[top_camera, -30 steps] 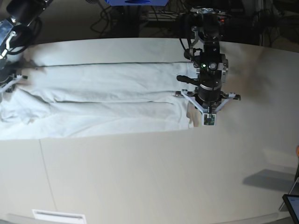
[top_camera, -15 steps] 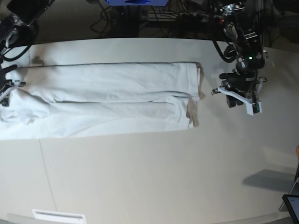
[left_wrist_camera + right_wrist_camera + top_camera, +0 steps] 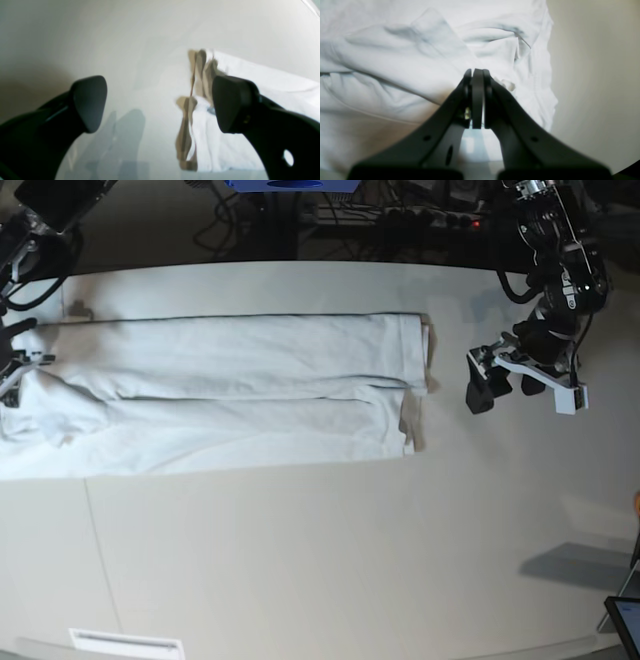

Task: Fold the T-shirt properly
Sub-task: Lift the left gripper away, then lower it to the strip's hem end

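The white T-shirt (image 3: 250,395) lies flat on the off-white table (image 3: 320,560) as a long band folded lengthwise, from the left edge to about the middle right. My left gripper (image 3: 503,387) is open and empty, over bare table just right of the shirt's right end. In the left wrist view its open gripper (image 3: 157,105) frames the shirt's edge (image 3: 262,82). My right gripper (image 3: 12,370) is at the shirt's left end. In the right wrist view it (image 3: 477,75) is shut, its tips over wrinkled cloth (image 3: 395,62). No cloth shows between them.
Cables and dark equipment (image 3: 330,210) sit behind the table's far edge. A white strip (image 3: 125,643) lies at the front left. A dark screen corner (image 3: 625,620) shows at the bottom right.
My left gripper has moved right, off the shirt's right end, and now hangs open over bare table. The shirt's right end lies flat. The right gripper has moved a little up and to the left.
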### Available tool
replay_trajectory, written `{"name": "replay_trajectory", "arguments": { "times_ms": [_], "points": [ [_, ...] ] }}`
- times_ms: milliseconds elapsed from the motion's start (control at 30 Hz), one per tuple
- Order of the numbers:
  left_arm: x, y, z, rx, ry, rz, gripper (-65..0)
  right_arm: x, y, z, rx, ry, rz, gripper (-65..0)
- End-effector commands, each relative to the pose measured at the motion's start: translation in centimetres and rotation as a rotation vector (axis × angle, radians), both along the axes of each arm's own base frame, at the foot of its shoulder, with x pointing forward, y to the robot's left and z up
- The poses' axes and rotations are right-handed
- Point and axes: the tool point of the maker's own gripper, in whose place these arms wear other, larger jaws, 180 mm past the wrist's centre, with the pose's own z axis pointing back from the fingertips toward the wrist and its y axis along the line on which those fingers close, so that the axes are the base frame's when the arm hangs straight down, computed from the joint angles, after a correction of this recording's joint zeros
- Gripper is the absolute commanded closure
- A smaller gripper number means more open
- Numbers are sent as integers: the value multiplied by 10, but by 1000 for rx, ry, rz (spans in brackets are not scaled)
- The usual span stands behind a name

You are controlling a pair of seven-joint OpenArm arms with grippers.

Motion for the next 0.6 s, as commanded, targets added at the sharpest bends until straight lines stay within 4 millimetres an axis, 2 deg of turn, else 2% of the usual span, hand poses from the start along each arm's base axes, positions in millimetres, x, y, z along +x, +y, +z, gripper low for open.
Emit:
{"name": "replay_trajectory", "arguments": {
  "times_ms": [0,167,300,367,567],
  "points": [
    [5,1,7,-1,-34,-2,-650,4,-5,13,-23,-37,7,-15],
    [0,-5,-18,-75,14,10,-650,3,-4,11,-22,-34,8,-15],
    [-1,-24,-31,-180,-23,-129,-650,0,-4,8,-21,-24,8,-15],
    [-4,-26,-37,-204,-29,-169,-650,-1,-4,8,-20,-22,10,-16],
    [-3,-30,-39,-201,-33,-203,-650,-1,-4,8,-20,-22,10,-16]
  ]
}}
